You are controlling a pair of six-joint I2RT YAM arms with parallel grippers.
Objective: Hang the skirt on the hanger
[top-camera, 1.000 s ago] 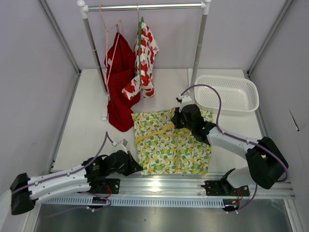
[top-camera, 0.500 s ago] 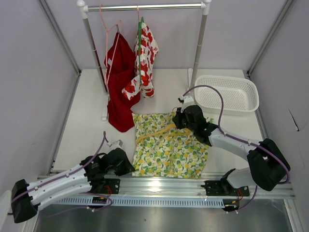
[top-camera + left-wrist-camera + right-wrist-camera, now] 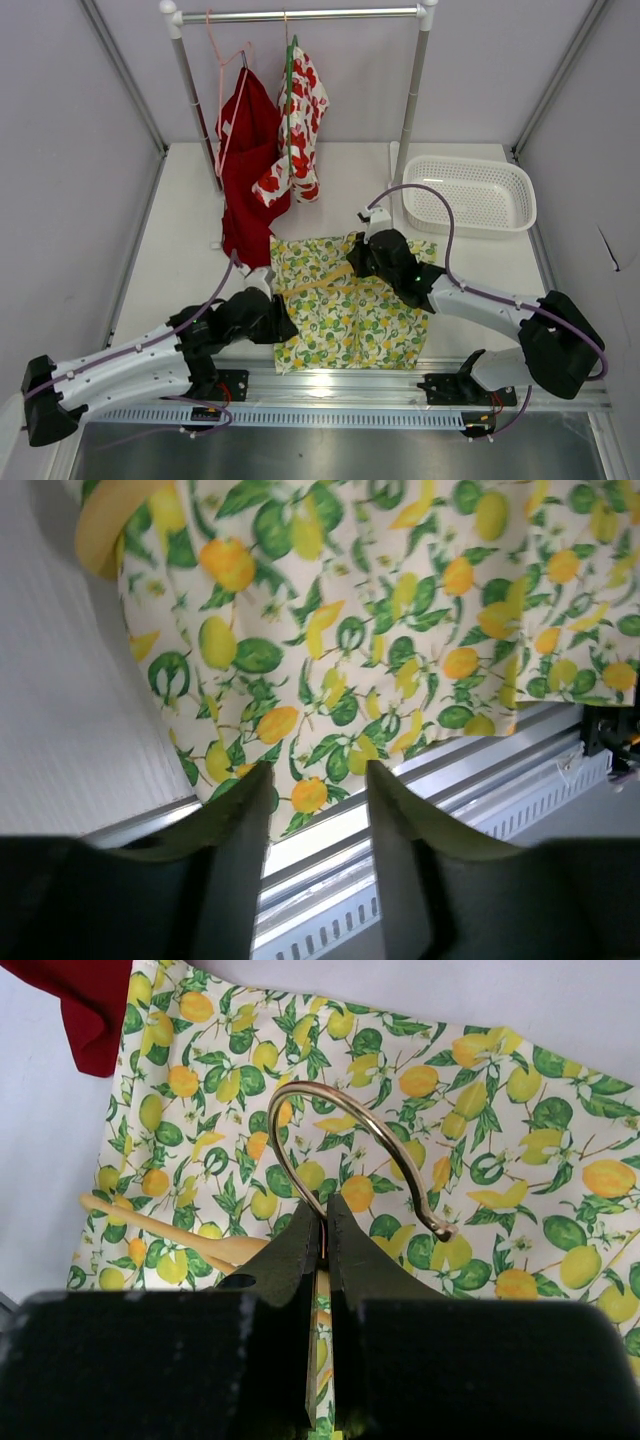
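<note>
i'm looking into a lab test booth, plain pale grey wall panels (image 3: 60, 150) on three sides, flat white tabletop (image 3: 180, 230), ribbed aluminium mounting rail (image 3: 340, 383) along the near edge, small silver metal garment rack (image 3: 300, 14) at the back, white perforated plastic basket (image 3: 468, 159) beside it

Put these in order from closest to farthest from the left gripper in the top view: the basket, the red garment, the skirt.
1. skirt: its near left corner lies right at the left gripper, whose jaws are open.
2. red garment: hanging farther back, a little to the left.
3. basket: far off at the back right of the table.
</note>
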